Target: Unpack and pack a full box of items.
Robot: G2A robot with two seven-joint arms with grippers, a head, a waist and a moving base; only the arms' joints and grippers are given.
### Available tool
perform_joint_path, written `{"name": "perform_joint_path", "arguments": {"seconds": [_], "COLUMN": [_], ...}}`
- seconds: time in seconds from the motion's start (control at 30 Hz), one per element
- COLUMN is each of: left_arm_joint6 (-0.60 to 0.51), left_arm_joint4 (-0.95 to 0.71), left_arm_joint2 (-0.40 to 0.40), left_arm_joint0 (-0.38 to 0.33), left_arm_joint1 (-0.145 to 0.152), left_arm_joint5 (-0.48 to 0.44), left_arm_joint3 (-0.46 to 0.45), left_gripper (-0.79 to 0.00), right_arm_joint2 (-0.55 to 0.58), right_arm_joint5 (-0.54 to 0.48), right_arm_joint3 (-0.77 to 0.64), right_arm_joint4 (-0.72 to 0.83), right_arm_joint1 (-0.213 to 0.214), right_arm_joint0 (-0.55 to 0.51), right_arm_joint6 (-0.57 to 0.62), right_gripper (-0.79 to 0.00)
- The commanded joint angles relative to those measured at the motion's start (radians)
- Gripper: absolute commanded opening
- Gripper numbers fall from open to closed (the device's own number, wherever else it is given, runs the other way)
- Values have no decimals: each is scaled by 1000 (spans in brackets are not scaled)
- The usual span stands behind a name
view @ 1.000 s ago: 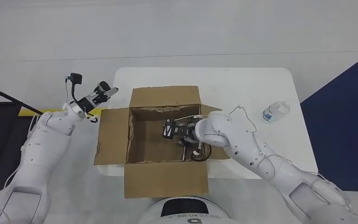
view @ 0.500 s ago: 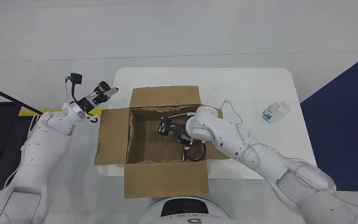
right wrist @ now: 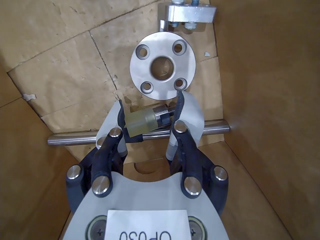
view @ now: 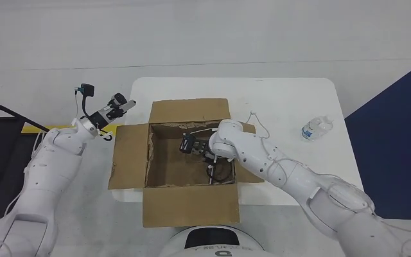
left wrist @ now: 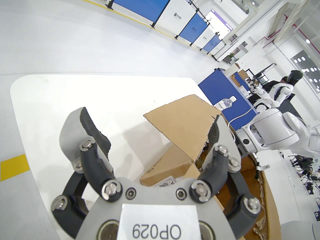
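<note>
An open cardboard box [view: 189, 110] sits on the white table. My right gripper [view: 208, 153] is down inside it, shut on a small threaded bolt with a yellowish translucent cap [right wrist: 143, 121], held across between the fingers [right wrist: 149, 99]. On the box floor [right wrist: 62, 51] just beyond lie a round metal flange [right wrist: 162, 64] with several holes and a metal bracket block [right wrist: 191, 13]. A steel rod [right wrist: 215, 128] lies under the held bolt. My left gripper [view: 125, 103] hangs open and empty outside the box's left flap [left wrist: 185, 118], its fingers [left wrist: 86, 126] wide apart.
A water bottle [view: 317, 127] lies on the table to the right of the box, also seen past the flap [left wrist: 225, 103]. A black cable loop [view: 221, 173] hangs from my right wrist. The box flaps fold outward on all sides.
My right arm has shifted left inside the box, carrying its gripper a little toward the box's middle. The left arm has not moved.
</note>
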Motion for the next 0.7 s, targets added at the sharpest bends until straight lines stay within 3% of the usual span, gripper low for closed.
{"name": "perform_joint_path", "arguments": {"seconds": [0.0, 0.07, 0.2, 0.4, 0.53, 0.67], "left_arm_joint6": [0, 0, 0, 0, 0, 0], "left_arm_joint4": [0, 0, 0, 0, 0, 0], "left_arm_joint2": [0, 0, 0, 0, 0, 0], "left_arm_joint0": [0, 0, 0, 0, 0, 0], "left_arm_joint1": [0, 0, 0, 0, 0, 0], "left_arm_joint5": [0, 0, 0, 0, 0, 0], "left_arm_joint3": [0, 0, 0, 0, 0, 0], "left_gripper": [0, 0, 0, 0, 0, 0], "right_arm_joint2": [-1, 7, 50, 166, 251, 382], "right_arm_joint5": [-4, -15, -13, -38, -108, -119], "right_arm_joint3": [1, -16, -115, -384, -564, -727], "right_arm_joint4": [-6, -11, -59, -193, -363, -528], "right_arm_joint1": [-3, 0, 30, 116, 179, 240], "right_arm_joint0": [-1, -3, -36, -168, -293, -453], "right_arm_joint6": [3, -5, -34, -76, -207, -441], "right_gripper": [-606, -785, -785, -785, -785, -785]}}
